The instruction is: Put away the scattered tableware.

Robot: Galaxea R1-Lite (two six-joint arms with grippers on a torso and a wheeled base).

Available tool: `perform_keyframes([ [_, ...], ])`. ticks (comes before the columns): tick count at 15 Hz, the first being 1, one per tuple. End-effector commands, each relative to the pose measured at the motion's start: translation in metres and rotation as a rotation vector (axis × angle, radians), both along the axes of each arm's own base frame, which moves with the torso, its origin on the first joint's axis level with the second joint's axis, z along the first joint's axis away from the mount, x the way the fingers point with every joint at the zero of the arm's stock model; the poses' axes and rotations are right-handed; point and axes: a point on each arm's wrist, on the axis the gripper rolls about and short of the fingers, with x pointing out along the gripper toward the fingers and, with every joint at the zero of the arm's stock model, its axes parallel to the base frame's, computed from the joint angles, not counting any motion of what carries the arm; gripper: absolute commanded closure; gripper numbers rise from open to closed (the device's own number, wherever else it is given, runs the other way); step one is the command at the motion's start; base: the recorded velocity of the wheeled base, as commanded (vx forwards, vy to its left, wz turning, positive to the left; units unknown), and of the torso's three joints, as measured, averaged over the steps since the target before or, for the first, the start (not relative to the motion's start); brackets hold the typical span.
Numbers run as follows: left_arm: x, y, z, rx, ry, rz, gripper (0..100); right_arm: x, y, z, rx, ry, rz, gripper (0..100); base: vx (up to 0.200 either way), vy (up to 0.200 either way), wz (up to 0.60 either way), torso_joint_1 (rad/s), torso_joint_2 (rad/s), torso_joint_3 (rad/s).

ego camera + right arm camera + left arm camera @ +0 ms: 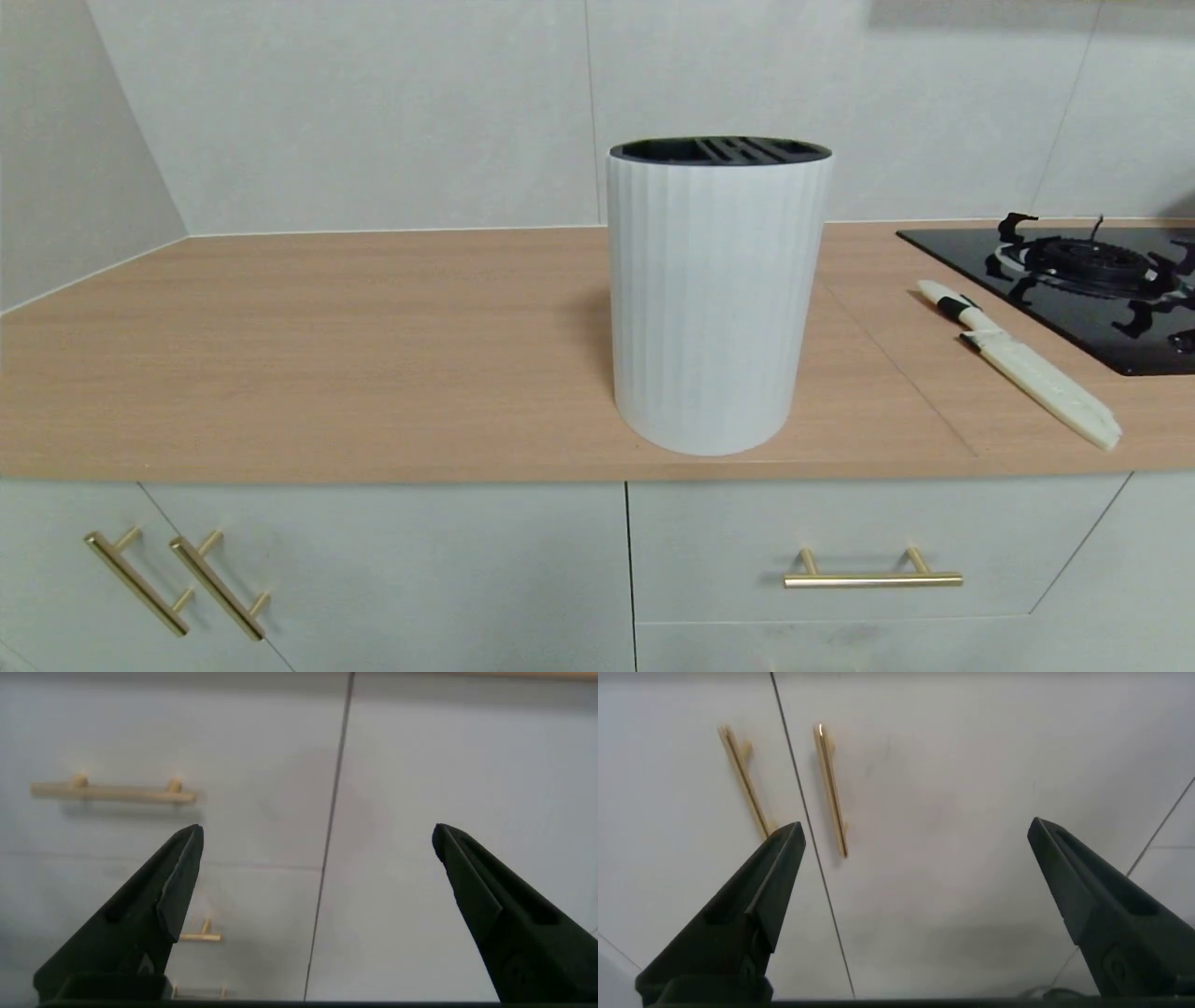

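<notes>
White ribbed knife block (714, 308), black top, cream knife (1013, 359) with black band, wood-grain counter (327, 355), gold handles (873, 580)

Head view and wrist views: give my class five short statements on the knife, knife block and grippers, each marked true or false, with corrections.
1. The knife lies flat on the counter between the knife block and the stove. True.
2. The knife block lies on its side. False: it stands upright.
3. The left gripper is open, facing cabinet doors. True.
4. The right gripper is shut on the knife. False: it is open and holds nothing.
5. A gold-coloured handle sits on the drawer below the counter. True.
</notes>
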Motion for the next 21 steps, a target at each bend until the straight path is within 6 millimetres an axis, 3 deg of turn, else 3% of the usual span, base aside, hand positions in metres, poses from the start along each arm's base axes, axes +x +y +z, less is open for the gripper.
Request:
perform_keyframes([
  [1,0.0,0.0,0.0,-0.001,0.0,0.0,0,0.0001,0.0,0.0001,-0.001,0.001,0.0,0,0.0,0.0,0.0,0.178,-0.49,-0.286],
  [21,0.0,0.0,0.0,-0.001,0.0,0.0,0,0.0001,0.0,0.0001,-0.001,0.001,0.001,0,0.0,0.0,0.0,0.219,-0.51,-0.287],
])
